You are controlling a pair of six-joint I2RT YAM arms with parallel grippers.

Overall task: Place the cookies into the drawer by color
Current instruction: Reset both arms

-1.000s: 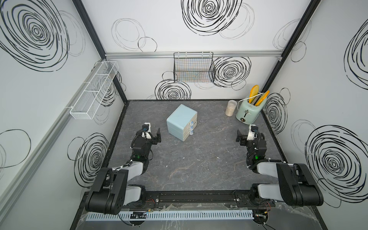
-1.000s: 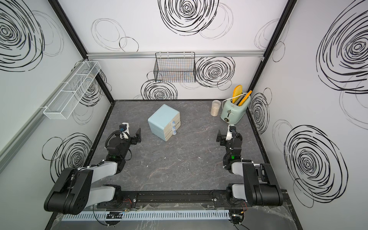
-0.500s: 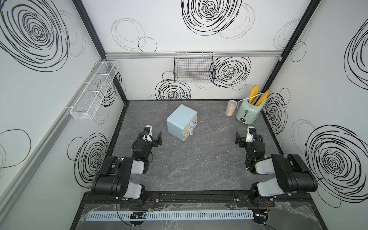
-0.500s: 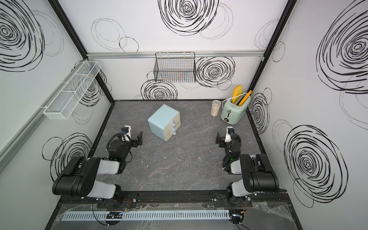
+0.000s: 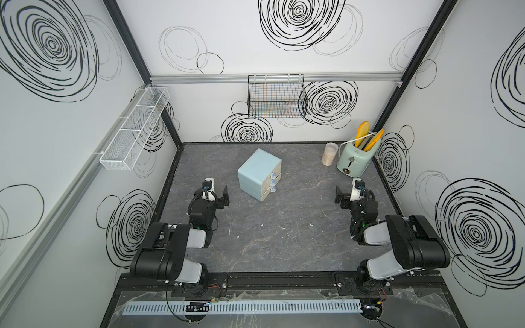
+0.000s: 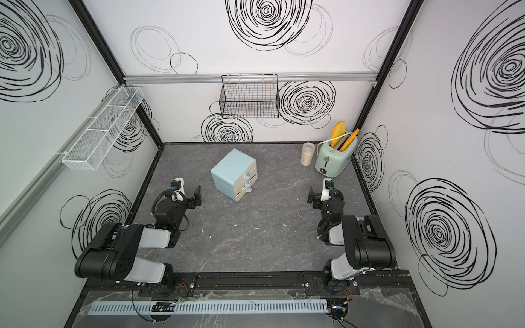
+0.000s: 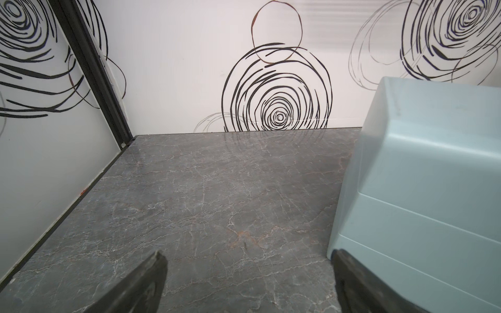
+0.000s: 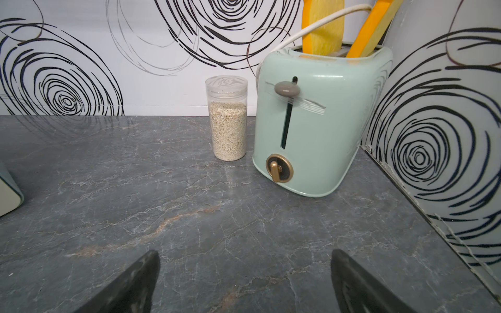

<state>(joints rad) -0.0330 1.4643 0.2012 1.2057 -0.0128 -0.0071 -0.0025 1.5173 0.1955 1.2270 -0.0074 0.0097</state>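
Observation:
No cookies show in any view. The pale-blue cabinet (image 5: 255, 169) (image 6: 228, 170) stands mid-table, angled. Each cream drawer (image 5: 271, 184) (image 6: 250, 181) on its front is pushed in, with clear knobs facing right and forward. My left gripper (image 5: 216, 194) (image 6: 187, 196) rests low just left of the cabinet, open and empty. In the left wrist view the cabinet's side (image 7: 423, 168) is close beside one finger of the left gripper (image 7: 246, 261). My right gripper (image 5: 352, 196) (image 6: 324, 196) (image 8: 244, 257) is open and empty at the right, facing the toaster.
A mint-green toaster (image 5: 353, 160) (image 8: 314, 122) holding yellow slices stands in the back right corner, with a clear jar of grain (image 5: 329, 153) (image 8: 227, 119) beside it. A black wire basket (image 5: 277, 96) hangs on the back wall. A white mesh shelf (image 5: 133, 127) lines the left wall.
Both arms folded back a little towards their bases early in the second, the grippers sliding slightly nearer the front. Since then they hold still, jaws open throughout.

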